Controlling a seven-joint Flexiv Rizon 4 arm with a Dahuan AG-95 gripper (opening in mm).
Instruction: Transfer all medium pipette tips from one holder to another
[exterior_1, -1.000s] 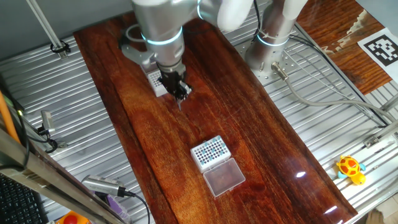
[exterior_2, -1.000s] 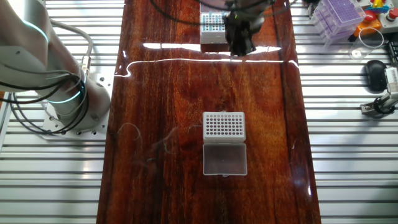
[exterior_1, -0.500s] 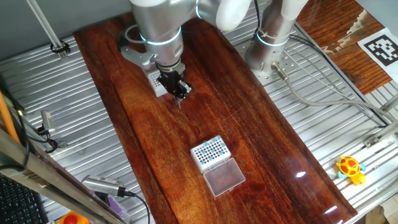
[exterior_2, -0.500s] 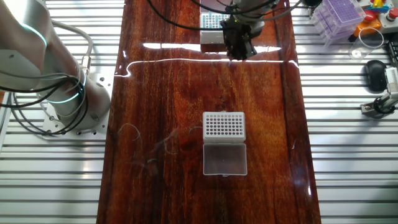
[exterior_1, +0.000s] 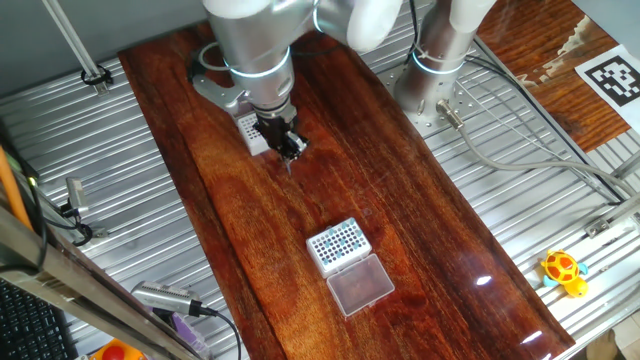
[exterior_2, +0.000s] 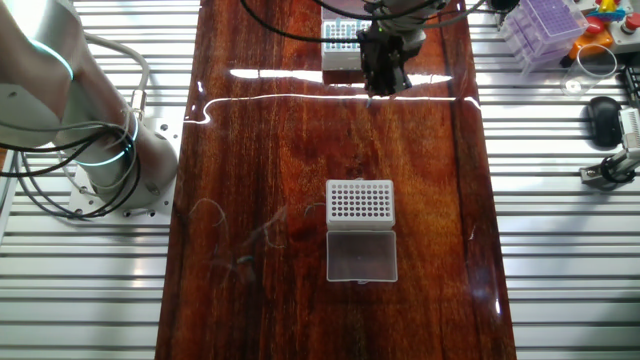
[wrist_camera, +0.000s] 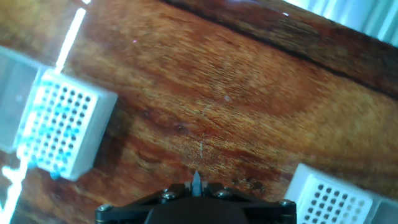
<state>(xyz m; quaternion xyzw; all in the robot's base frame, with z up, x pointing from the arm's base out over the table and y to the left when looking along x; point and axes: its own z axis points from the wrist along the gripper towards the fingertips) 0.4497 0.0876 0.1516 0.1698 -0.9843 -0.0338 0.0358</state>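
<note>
Dark wooden surface (exterior_2: 260, 150) carries two holders. Fingers (exterior_1: 292, 150) pinch one medium tip (wrist_camera: 196, 181) beside the source holder (exterior_2: 341, 44); most tips remain untransferred.

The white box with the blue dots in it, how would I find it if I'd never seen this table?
Find the long dark wooden table and go to the end where the robot's fingers hang. The white box with blue tips sits just behind them. The other white box, mid-table with a clear lid open, shows only dark holes.
</note>
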